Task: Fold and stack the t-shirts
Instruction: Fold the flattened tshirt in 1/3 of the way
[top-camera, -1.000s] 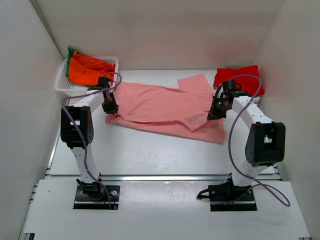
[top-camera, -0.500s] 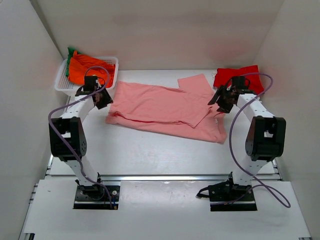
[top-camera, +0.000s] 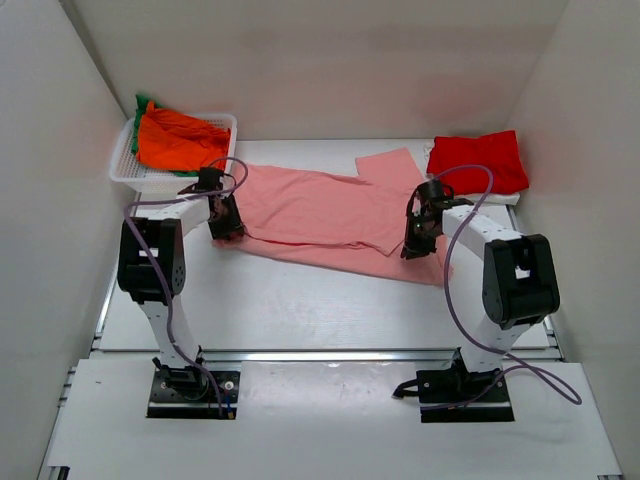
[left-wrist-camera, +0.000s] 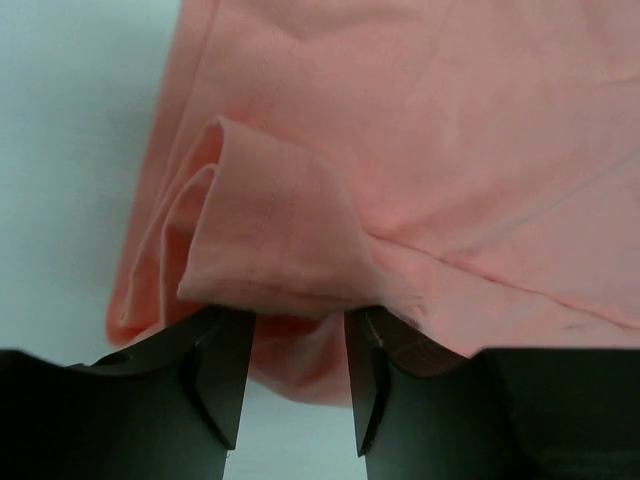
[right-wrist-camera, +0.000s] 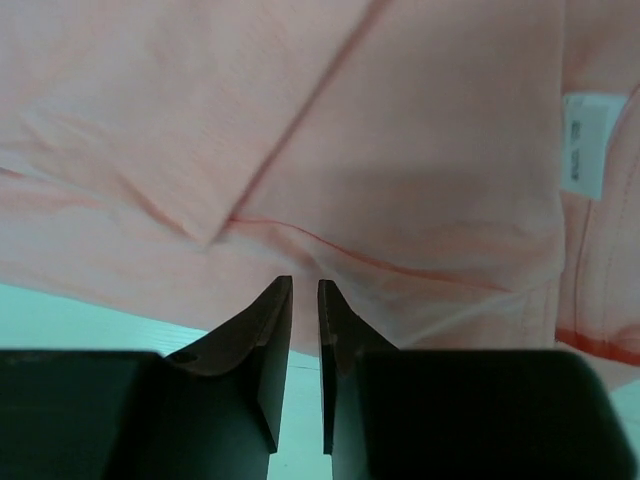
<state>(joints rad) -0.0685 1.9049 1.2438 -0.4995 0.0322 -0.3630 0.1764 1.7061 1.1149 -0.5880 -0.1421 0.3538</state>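
The left gripper (left-wrist-camera: 290, 385) is down at the left near corner of the salmon-pink t-shirt (top-camera: 320, 215), its jaws parted by a moderate gap. A rolled fold of the hem sits at the fingertips (left-wrist-camera: 220, 365), but the cloth is not clamped. The right gripper (right-wrist-camera: 304, 300) is at the shirt's near hem on the right. Its jaws are closed to a thin slit over the edge of the cloth, and whether any fabric is caught in that slit cannot be told. A white label (right-wrist-camera: 583, 145) shows on the cloth just beyond it.

There are two arms with one gripper each, four t-shirts and one basket. The salmon-pink t-shirt lies spread across the middle of the table (top-camera: 300, 300), a flap folded over its right half. Farther back on the right lies the red t-shirt (top-camera: 477, 160), folded and apart from the pink one. At the far left stands the white basket (top-camera: 225, 122), holding the orange t-shirt (top-camera: 175, 143) with the green t-shirt (top-camera: 141, 105) peeking out behind it.

Half a second ago both grippers were higher and farther back, the left beside the basket and the right near the red t-shirt. They have since dropped to the pink shirt's near edge, while the other shirts have not moved
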